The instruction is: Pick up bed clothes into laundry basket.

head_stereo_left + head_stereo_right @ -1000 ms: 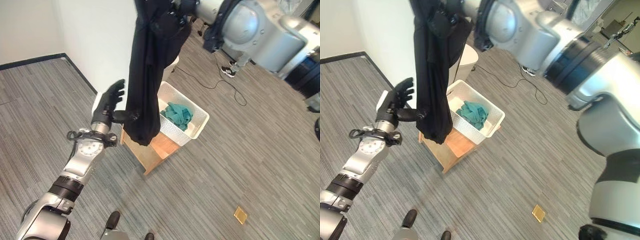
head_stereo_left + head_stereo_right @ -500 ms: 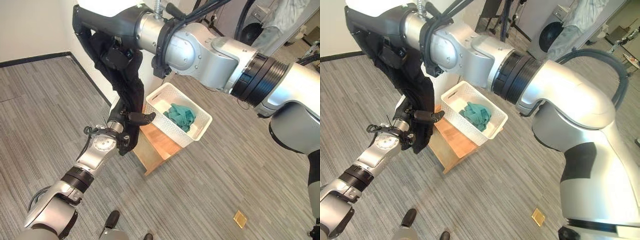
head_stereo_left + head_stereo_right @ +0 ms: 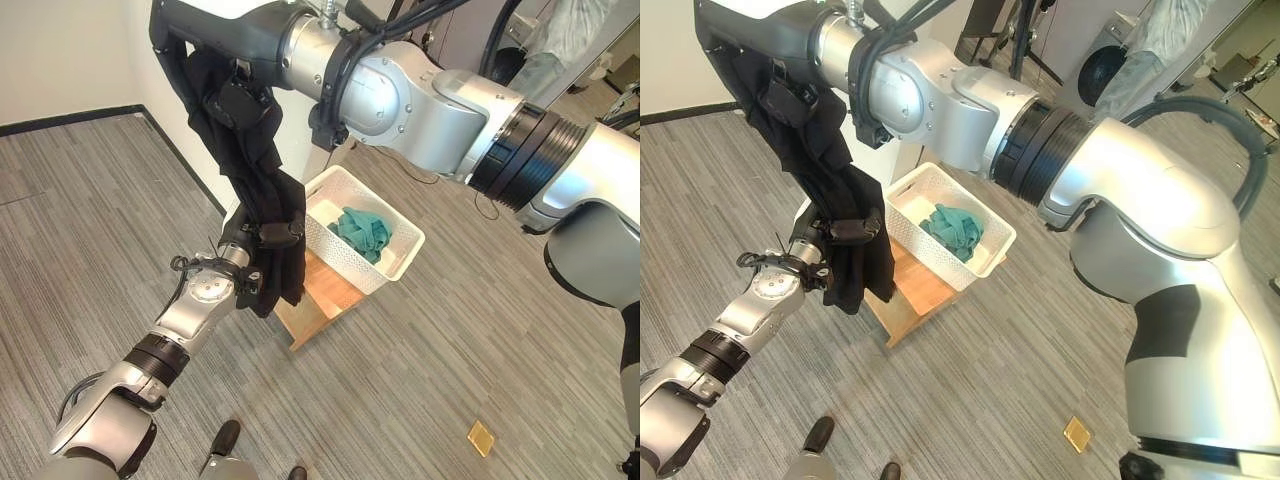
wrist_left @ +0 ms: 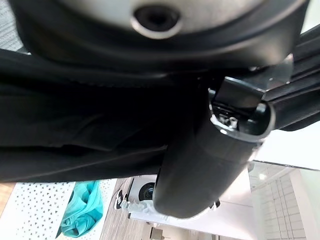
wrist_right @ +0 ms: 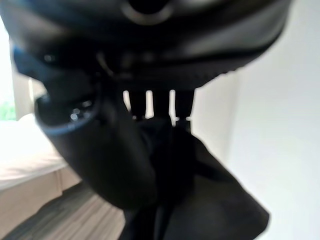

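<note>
i kept my right hand [image 3: 235, 100] clenched on the black garment [image 3: 262, 205] up high, left hand [image 3: 262, 240] gripping its hem (steadying it), short of the laundry basket [image 3: 400, 252].

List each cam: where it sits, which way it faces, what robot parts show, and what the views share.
Left eye view: head, looking down at floor; left hand and right hand hold the black garment beside the white laundry basket on the wooden stand.
Right eye view: same scene, offset slightly; both arms show.
Left wrist view: along the left hand's thumb, black cloth behind it, teal cloth in basket beyond.
Right wrist view: along the right hand, fingers curled in the garment.
Shared: garment in all four; basket and teal cloth in three.
</note>
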`<state>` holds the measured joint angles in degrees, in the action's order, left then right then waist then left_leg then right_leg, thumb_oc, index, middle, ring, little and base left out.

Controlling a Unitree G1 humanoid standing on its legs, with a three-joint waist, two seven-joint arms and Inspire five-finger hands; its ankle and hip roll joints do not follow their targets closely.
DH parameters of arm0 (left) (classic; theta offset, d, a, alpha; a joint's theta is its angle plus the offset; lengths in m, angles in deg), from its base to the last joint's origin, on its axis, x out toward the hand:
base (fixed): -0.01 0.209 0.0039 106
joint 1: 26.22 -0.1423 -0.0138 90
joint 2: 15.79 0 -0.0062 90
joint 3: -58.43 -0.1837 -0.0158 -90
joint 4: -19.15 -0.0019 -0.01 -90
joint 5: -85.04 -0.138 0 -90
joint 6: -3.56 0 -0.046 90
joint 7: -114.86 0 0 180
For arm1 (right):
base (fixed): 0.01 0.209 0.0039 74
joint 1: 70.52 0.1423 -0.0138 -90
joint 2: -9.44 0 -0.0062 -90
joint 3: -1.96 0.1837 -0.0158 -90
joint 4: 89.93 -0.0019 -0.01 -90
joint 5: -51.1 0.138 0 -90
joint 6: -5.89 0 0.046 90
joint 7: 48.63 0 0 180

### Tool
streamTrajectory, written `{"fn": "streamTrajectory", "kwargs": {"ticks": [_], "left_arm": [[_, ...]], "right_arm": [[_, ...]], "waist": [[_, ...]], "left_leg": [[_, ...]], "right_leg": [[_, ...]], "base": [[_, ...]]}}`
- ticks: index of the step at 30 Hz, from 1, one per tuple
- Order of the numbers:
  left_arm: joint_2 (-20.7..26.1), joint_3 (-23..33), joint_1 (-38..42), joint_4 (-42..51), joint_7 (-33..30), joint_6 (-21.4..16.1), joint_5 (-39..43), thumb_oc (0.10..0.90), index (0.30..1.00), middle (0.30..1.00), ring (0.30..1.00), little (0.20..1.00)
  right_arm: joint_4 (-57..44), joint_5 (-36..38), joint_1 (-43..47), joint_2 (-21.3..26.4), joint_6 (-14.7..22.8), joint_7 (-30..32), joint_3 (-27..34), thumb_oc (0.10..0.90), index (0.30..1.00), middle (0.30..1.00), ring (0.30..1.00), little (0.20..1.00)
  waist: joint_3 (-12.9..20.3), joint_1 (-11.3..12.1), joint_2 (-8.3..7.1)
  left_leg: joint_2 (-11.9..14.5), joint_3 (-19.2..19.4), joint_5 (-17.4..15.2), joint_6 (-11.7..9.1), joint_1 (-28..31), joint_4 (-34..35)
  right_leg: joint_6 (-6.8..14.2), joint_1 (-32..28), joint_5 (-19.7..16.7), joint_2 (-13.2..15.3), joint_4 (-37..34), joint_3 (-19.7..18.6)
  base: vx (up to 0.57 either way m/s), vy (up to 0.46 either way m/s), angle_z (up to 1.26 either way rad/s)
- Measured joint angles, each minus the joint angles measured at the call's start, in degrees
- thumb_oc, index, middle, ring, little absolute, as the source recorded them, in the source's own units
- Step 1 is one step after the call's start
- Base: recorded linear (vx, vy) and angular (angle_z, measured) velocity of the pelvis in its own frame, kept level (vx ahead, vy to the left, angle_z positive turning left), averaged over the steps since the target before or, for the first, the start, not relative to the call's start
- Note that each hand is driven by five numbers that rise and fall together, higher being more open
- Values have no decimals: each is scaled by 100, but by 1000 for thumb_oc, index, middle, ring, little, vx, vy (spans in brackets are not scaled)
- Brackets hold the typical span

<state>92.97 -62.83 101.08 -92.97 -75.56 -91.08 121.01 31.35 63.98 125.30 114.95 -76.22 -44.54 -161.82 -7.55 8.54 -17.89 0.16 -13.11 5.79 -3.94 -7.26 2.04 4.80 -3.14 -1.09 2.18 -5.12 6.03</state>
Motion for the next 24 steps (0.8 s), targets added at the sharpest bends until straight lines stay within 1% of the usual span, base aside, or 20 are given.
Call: {"fn": "streamTrajectory", "kwargs": {"ticks": [8,9,10,11,13,15,17,18,20,22,24], "left_arm": [[153,13,0,25,9,0,4,400,300,300,300,300],[202,28,-4,52,11,0,4,400,300,300,300,300],[240,33,-7,70,16,0,3,400,300,300,300,300],[320,79,-33,113,42,0,2,400,300,300,300,300],[540,171,-49,160,123,1,-3,400,300,300,300,300],[665,302,-50,181,118,2,-6,400,300,300,300,300],[727,472,-64,229,130,3,-11,400,300,300,300,300],[734,510,-80,248,132,3,-11,400,300,300,300,300],[756,582,-89,306,195,2,-16,400,300,300,300,300],[805,585,-128,298,240,12,-28,400,300,300,300,300],[806,585,-131,296,243,30,-30,400,300,300,300,300]], "right_arm": [[-13,-4,0,312,5,0,9,400,300,300,300,300],[-10,-4,-1,421,22,-3,12,645,667,667,667,667],[-10,-4,-1,486,20,-3,12,645,667,667,667,667],[67,37,-63,557,38,-58,111,800,900,900,900,900],[559,149,-63,574,-43,-293,108,800,900,900,900,900],[944,181,-62,625,-328,-514,51,800,900,900,900,900],[1260,323,-63,822,-459,-708,54,800,900,900,900,900],[1323,366,-63,864,-459,-740,63,800,900,900,900,900],[1358,450,-61,1249,-522,-779,70,800,900,900,900,900],[1392,482,-60,1486,-599,-779,76,800,900,900,900,900],[1566,502,-59,1545,-641,-778,77,800,900,900,900,900]], "waist": [[-12,-29,17],[-21,-41,28],[-24,-35,31],[-29,-62,40],[-40,-73,63],[-47,-92,79],[-50,-157,104],[-49,-166,114],[-62,-162,180],[-56,-167,254],[-53,-173,302]], "left_leg": [[-6,22,1,1,25,1],[-8,30,1,3,45,9],[-7,31,1,4,60,23],[-6,57,5,8,98,32],[-8,116,4,11,152,47],[-7,174,-14,34,213,58],[-13,187,-16,39,235,72],[-14,190,-16,40,238,77],[-15,211,10,73,276,133],[-18,254,9,75,320,150],[-3,292,10,76,376,211]], "right_leg": [[0,-10,0,14,0,-17],[-1,-21,0,21,0,-26],[-1,-28,0,20,0,-28],[-3,-45,-2,41,0,-38],[-5,-75,-4,39,0,-102],[-8,-108,-6,49,0,-158],[-8,-120,-6,61,0,-166],[-8,-119,-6,64,0,-167],[-8,-123,-6,75,0,-171],[-8,-144,-8,86,0,-172],[-8,-152,-8,79,1,-175]], "base": [[0,0,0],[0,0,0],[-11,7,-5],[-10,4,-9],[-13,8,-14],[2,12,-12],[9,4,-3],[8,0,-4],[5,-4,-5],[2,-2,-10],[0,0,-11]]}}
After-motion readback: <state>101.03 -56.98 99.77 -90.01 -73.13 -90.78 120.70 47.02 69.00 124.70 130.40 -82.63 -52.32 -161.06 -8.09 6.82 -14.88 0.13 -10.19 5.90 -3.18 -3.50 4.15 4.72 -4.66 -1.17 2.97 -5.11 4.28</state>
